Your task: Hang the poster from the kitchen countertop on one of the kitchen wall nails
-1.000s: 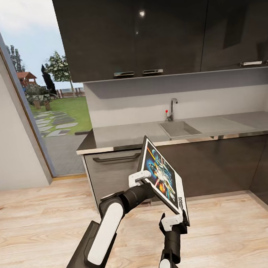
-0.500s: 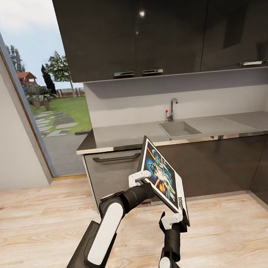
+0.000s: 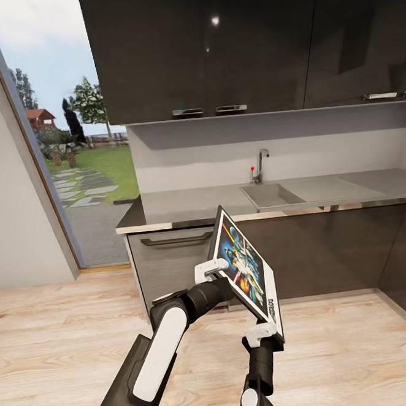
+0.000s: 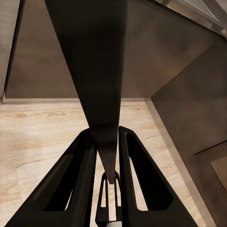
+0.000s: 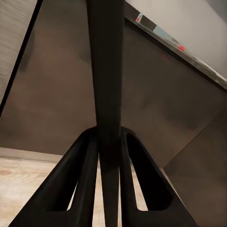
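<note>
Left gripper [image 3: 216, 273]: pressed on the left edge of the poster [image 3: 245, 266], fingers [image 4: 85, 161] dark on both sides of the thin frame edge in the left wrist view. Right gripper [image 3: 267, 333]: pinching the lower corner of the same poster, the frame edge [image 5: 108, 71] running straight up between the two fingers [image 5: 87, 165] in the right wrist view. No gap visible between pads and frame in either wrist view, so both grips judged firm.

Poster held in the air, tilted, artwork facing up and toward the right, in front of the dark lower cabinets [image 3: 330, 250] and mostly below the edge of the kitchen countertop [image 3: 191, 205]. Not touching the counter any more; well apart from the sink [image 3: 271, 194] and the tap [image 3: 260, 164].

Compared with half a second ago: almost no change. Lower corner of the poster and right gripper shifted very slightly up and inward, poster perhaps a little less tilted. Camera and room unmoved, so base standing, not yet driving.

Meaning for the task: pick-up part done, hanging part not begun. No wall nail distinguishable on the pale wall [image 3: 18, 200] at the left or on the backsplash; too small to tell. Next step, as a judgement: turning away from the counter while keeping both grips equal, since a thin frame held only by its edges can twist or slip.
</note>
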Available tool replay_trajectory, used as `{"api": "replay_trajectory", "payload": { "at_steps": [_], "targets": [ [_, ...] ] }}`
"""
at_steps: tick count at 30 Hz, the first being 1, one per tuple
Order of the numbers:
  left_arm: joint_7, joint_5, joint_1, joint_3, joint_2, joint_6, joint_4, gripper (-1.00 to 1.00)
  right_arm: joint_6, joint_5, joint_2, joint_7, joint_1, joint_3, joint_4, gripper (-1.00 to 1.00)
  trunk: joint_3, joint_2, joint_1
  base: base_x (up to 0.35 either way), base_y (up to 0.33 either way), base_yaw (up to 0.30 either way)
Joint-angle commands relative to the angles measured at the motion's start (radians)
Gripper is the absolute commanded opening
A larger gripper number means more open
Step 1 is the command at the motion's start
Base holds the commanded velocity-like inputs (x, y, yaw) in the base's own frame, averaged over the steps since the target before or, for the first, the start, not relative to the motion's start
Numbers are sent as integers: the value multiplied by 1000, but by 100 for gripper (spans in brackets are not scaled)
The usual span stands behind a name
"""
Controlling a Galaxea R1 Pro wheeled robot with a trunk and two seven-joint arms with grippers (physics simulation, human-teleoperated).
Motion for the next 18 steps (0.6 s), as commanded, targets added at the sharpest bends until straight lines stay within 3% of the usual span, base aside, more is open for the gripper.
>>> {"api": "replay_trajectory", "payload": {
  "at_steps": [1,15,16,18],
  "targets": [
    [10,25,-1,-1,0,-6,-1,-100,-5,-1,0,-2,-1,3,1,-100,-1,-1,0,0,0,0],
    [8,25,-1,-1,0,-6,-1,-100,-5,-1,0,-2,-1,3,1,-100,-1,-1,0,0,0,0],
    [8,25,-1,-1,0,-6,-1,100,-5,-1,0,-2,0,3,1,-100,-1,-1,0,0,0,0],
    [7,25,-1,-1,0,-6,-1,100,-6,-1,0,-3,0,3,1,-100,-1,-1,0,0,0,0]
  ]
}}
